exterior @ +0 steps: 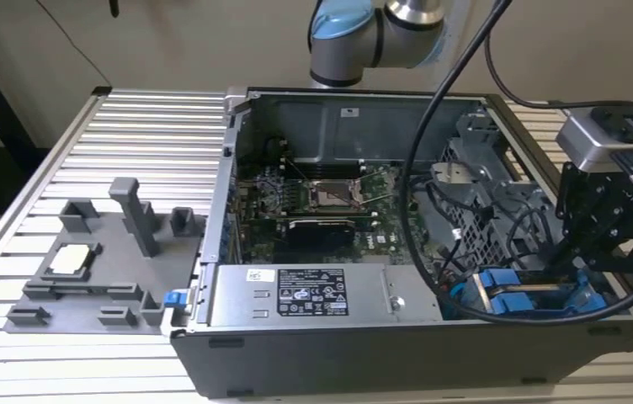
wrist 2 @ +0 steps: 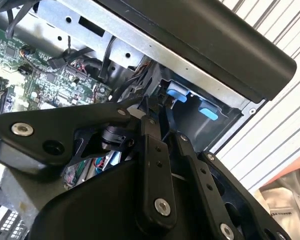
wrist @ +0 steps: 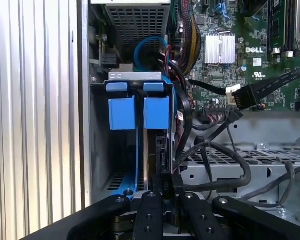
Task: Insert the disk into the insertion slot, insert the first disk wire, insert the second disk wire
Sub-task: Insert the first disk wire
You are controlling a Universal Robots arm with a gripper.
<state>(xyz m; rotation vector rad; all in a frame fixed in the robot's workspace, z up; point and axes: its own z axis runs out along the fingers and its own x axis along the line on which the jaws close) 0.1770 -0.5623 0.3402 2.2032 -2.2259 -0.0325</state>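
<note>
ok so the open PC case (exterior: 406, 358) is lying on its side on a ribbed aluminium table (exterior: 148, 126), with a plain beige wall (exterior: 182, 42) behind it; a grey fixture tray (exterior: 103, 278) sits on the table at the exterior view's left, just beside the case; the arm (exterior: 367, 34) stands behind the case; the gripper (wrist: 167, 190) is down in the case corner at the exterior view's right, fingers (wrist: 151, 212) nearly together and pinching the edge of the disk (wrist: 157, 150); the disk stands on edge inside the insertion slot (wrist: 97, 140), just beside the slot's blue tabs (wrist: 122, 112); a black cable plug (wrist: 245, 95) hangs loose over the motherboard (wrist: 252, 65), apart from the disk
</note>
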